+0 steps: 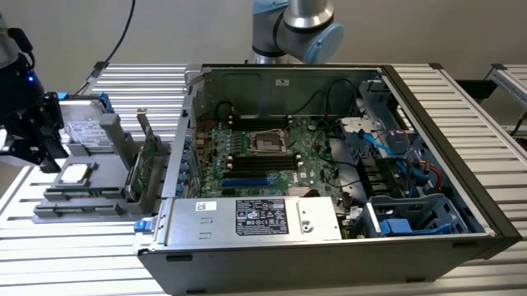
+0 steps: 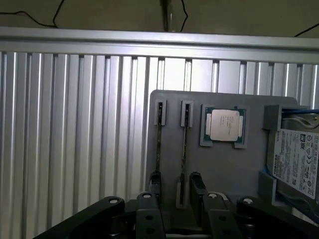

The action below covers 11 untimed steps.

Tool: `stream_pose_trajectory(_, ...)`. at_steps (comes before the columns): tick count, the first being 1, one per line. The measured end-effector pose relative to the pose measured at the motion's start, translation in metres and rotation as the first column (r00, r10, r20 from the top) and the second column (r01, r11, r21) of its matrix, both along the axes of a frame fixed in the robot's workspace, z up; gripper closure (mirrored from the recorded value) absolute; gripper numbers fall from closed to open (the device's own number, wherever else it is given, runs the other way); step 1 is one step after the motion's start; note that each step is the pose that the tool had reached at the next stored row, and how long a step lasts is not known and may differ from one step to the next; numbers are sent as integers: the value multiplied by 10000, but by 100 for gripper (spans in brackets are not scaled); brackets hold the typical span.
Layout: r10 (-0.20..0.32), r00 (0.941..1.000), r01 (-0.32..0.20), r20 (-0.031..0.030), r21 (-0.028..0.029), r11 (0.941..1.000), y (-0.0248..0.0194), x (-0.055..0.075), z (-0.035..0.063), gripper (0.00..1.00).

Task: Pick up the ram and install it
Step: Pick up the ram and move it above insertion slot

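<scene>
Two cameras, one tabletop [image 1: 74, 271]
High exterior view looks down; wrist view sits close over the grey tray [image 2: 224, 164] both share.

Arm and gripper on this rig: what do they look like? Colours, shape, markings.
Silver-grey tubular robot arm with rounded joints and pale blue end caps. Matte black two-finger gripper: linkage bars with silver pivot pins and narrow flat fingers. Its black wrist housing carries a small blue light. No readable markings.
</scene>
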<state>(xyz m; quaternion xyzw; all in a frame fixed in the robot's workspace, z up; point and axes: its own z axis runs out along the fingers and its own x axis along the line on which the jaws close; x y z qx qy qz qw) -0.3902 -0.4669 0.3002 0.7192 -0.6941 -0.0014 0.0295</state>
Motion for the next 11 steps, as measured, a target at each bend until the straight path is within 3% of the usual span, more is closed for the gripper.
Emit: stream_pose_trajectory(11, 7, 10000, -7, 88, 29, 10000, -51, 1, -200, 64)
